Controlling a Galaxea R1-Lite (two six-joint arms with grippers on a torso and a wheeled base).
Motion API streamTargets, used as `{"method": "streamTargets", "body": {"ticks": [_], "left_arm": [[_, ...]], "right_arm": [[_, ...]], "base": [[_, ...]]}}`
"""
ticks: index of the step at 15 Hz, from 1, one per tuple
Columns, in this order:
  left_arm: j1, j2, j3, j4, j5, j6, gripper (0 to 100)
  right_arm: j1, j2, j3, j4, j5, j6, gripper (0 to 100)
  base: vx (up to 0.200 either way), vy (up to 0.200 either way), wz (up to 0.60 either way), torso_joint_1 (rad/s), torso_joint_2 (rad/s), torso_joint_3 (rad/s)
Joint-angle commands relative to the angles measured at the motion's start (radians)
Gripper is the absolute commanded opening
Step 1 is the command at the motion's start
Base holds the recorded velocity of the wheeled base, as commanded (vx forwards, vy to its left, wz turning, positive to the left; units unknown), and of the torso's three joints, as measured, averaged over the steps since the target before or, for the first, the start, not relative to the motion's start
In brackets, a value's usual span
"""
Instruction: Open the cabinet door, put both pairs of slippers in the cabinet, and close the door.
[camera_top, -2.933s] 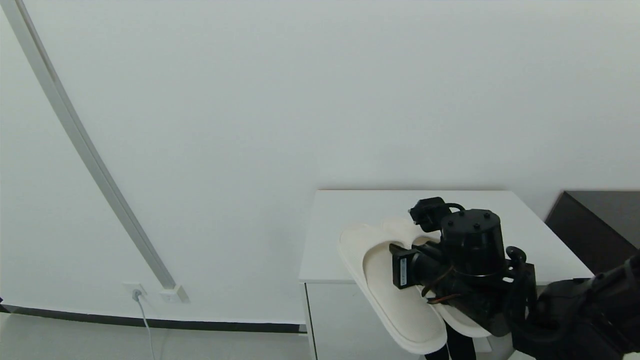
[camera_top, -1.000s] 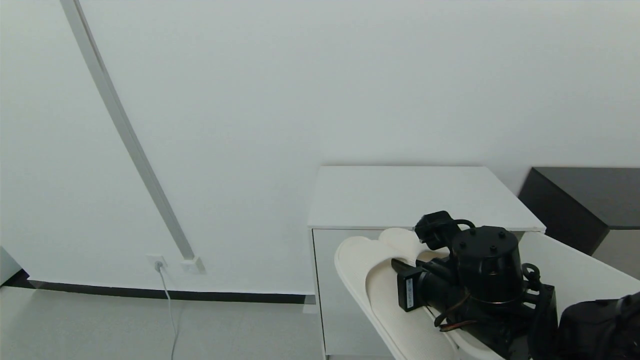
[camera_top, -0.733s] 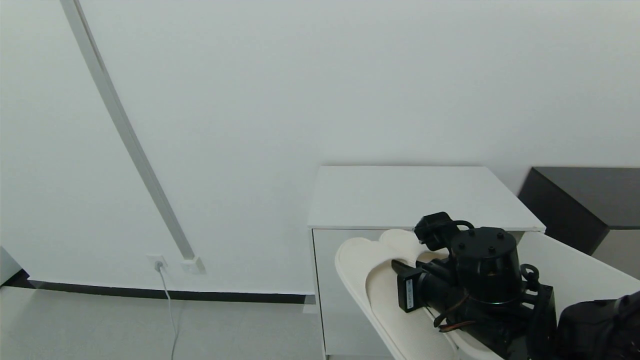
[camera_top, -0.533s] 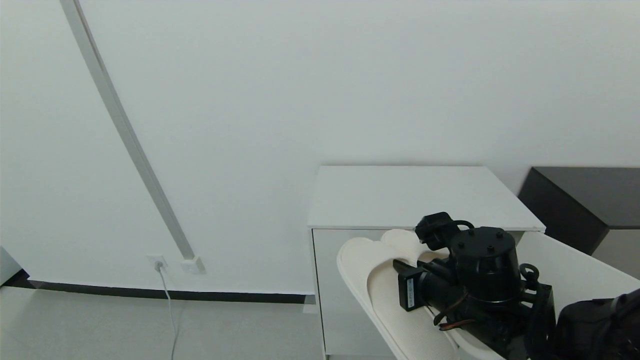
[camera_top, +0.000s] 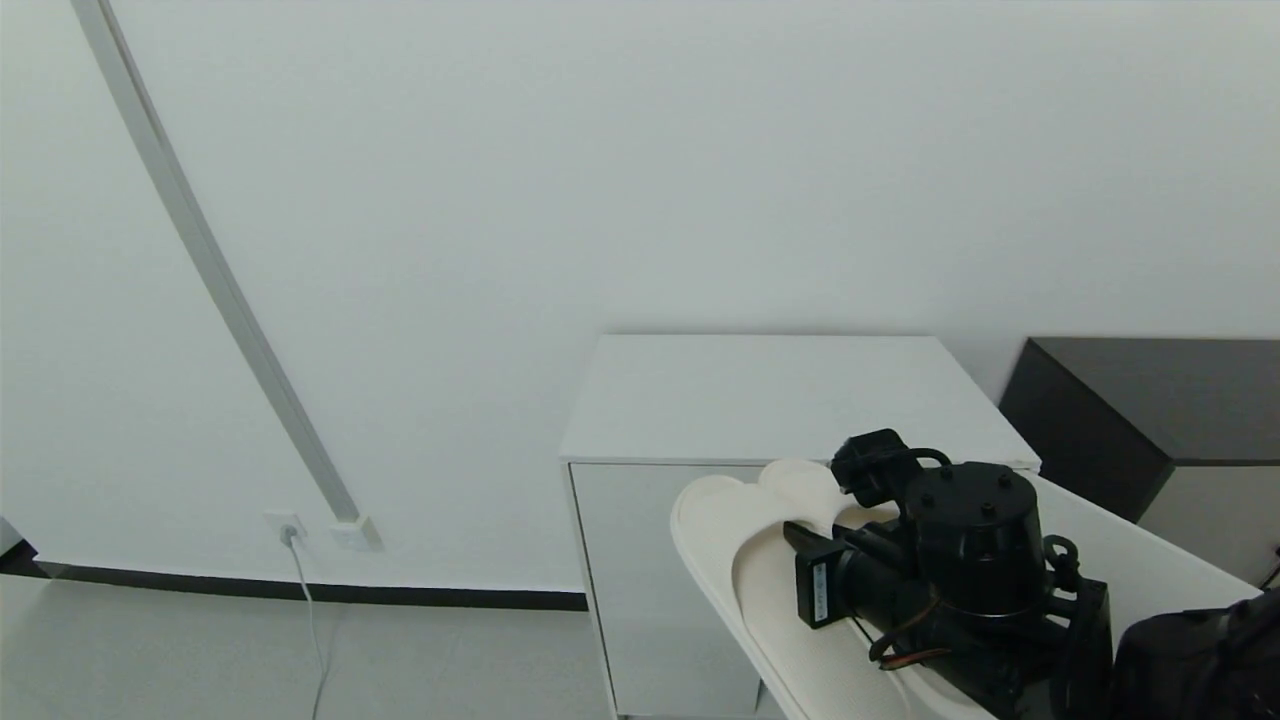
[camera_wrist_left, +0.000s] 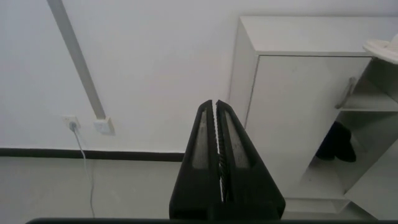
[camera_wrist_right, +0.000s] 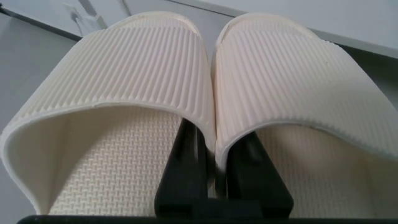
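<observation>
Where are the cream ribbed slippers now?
Low on the head view's right, the cream ribbed slippers are pinched in the right gripper, in front of the white cabinet.

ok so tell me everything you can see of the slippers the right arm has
The slippers are a cream slide-type pair that looks like soft foam, with ribbed upper bands and criss-cross textured footbeds. They lie side by side with their inner edges pressed together. The right hand is shut on them, one finger inside each slipper, pinching the adjoining inner walls. They are held in the air, toes away from the hand, in front of the white cabinet.
</observation>
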Motion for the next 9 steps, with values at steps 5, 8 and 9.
{"method": "streamTargets", "body": {"ticks": [5, 8, 9], "left_arm": [[0.000, 0.001, 0.000, 0.000, 0.000, 0.000, 0], [0.000, 0.001, 0.000, 0.000, 0.000, 0.000, 0], [0.000, 0.001, 0.000, 0.000, 0.000, 0.000, 0]], "right_arm": [[0.000, 0.003, 0.015, -0.004, 0.001, -0.001, 0], [0.000, 0.003, 0.026, -0.005, 0.001, -0.001, 0], [0.000, 0.003, 0.029, -0.005, 0.001, -0.001, 0]], "base": [[0.000, -0.200, 0.00, 0.004, 0.00, 0.005], [0.000, -0.200, 0.00, 0.004, 0.00, 0.004], [0.000, -0.200, 0.00, 0.007, 0.01, 0.002]]}}
